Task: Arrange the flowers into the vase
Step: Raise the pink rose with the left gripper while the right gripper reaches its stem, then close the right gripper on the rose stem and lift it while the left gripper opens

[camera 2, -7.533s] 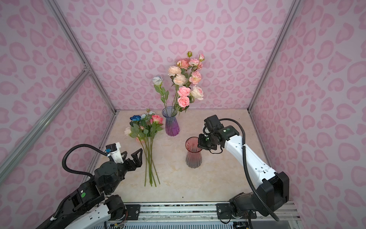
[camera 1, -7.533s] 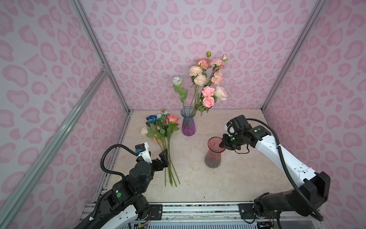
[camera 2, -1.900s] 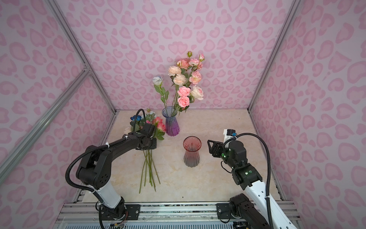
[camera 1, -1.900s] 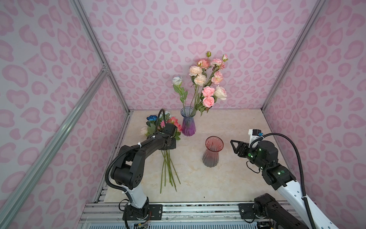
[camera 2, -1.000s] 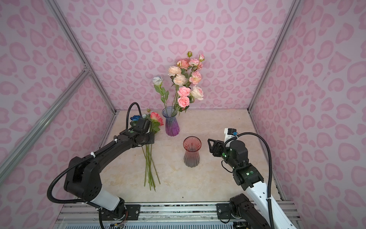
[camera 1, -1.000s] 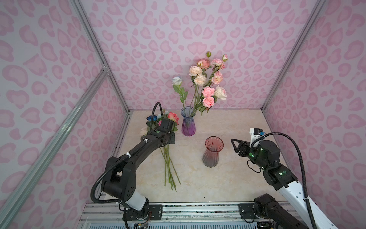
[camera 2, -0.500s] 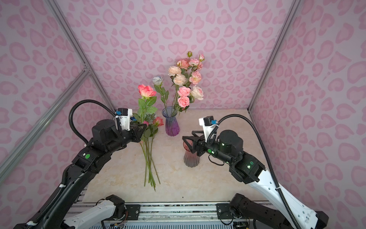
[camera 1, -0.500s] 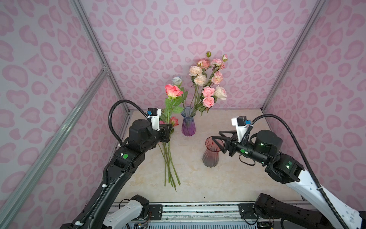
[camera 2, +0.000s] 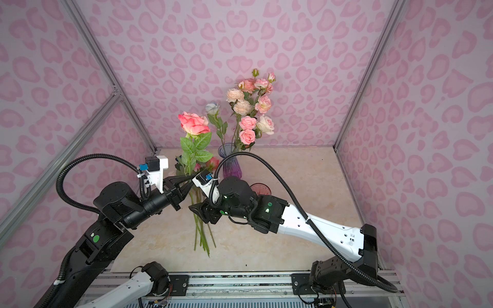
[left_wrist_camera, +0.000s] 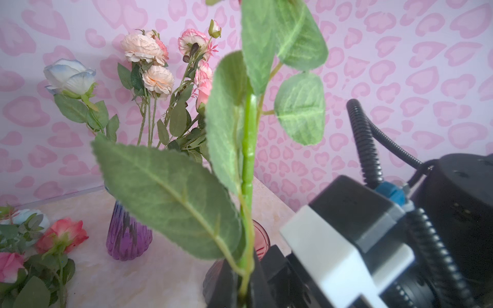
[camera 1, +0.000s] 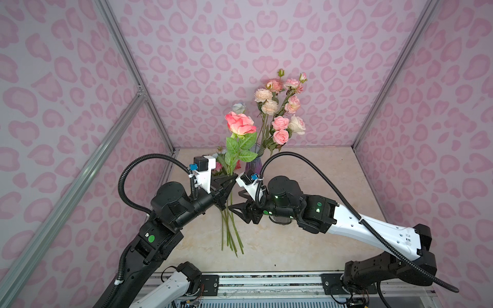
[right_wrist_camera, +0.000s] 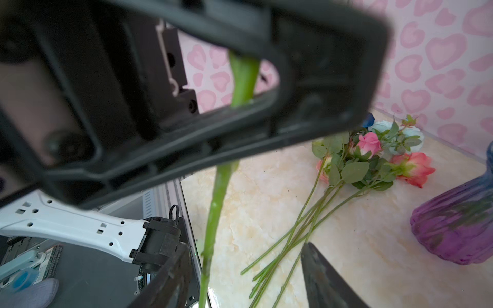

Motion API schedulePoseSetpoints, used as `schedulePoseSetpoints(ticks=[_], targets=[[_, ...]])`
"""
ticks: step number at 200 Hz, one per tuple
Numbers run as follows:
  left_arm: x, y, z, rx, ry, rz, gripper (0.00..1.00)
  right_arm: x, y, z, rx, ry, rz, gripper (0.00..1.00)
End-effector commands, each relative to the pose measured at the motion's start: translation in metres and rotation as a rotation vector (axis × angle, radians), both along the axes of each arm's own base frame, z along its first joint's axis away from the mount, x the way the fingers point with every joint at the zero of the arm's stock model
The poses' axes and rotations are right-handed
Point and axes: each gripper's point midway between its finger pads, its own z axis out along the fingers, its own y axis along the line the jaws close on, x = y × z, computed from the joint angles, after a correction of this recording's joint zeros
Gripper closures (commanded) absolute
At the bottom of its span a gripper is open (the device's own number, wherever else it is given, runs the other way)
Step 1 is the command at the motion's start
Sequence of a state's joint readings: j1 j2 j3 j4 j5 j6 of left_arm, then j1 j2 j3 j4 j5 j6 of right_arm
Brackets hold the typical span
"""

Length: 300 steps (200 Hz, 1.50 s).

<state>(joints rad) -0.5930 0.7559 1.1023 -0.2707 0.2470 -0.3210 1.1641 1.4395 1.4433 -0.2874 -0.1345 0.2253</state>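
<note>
Now left tool [camera 1: 232,177] holds pink rose [camera 1: 239,124] higher; right tool [camera 1: 235,202] nearer, agape.

Pink-heart walls [camera 1: 240,40], marble tbl [camera 1: 306,240]

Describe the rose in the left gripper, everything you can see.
The rose has a coral-pink bloom with paler petal edges, a thick green stem and broad, toothed leaves that look like fabric, so it is probably artificial. It stands nearly upright in the air, bloom on top. The left gripper is shut on the stem just below the leaves. The lower stem hangs between the open jaws of the right gripper; whether they touch it is unclear.
</note>
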Motion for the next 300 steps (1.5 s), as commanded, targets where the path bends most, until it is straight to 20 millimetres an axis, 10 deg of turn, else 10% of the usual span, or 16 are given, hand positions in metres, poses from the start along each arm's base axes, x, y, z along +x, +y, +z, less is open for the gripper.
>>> schedulePoseSetpoints(ticks=[1, 33, 99, 135, 172, 219, 300], targets=[[-0.005, -0.002, 0.011, -0.045, -0.047, -0.027, 0.97, 0.001, 0.01, 0.009, 0.056, 0.001, 0.007, 0.48], [-0.005, -0.003, 0.006, -0.054, -0.041, -0.033, 0.97, -0.002, 0.014, 0.014, 0.09, 0.025, 0.022, 0.77], [-0.008, -0.005, 0.004, -0.07, -0.042, -0.055, 0.96, 0.0, 0.014, 0.018, 0.153, 0.043, 0.0, 0.99], [-0.011, 0.002, 0.004, -0.063, -0.048, -0.03, 0.41, 0.003, 0.009, 0.022, 0.17, 0.031, -0.024, 1.0], [-0.025, 0.027, 0.005, -0.071, -0.101, 0.054, 0.18, 0.007, -0.009, 0.039, 0.182, -0.036, -0.075, 1.0], [-0.027, 0.059, -0.015, -0.083, -0.107, 0.199, 0.12, 0.017, -0.054, 0.063, 0.163, -0.152, -0.196, 1.0], [-0.003, 0.045, -0.056, -0.036, -0.01, 0.21, 0.12, 0.052, -0.19, 0.105, 0.234, -0.327, -0.55, 1.0]])
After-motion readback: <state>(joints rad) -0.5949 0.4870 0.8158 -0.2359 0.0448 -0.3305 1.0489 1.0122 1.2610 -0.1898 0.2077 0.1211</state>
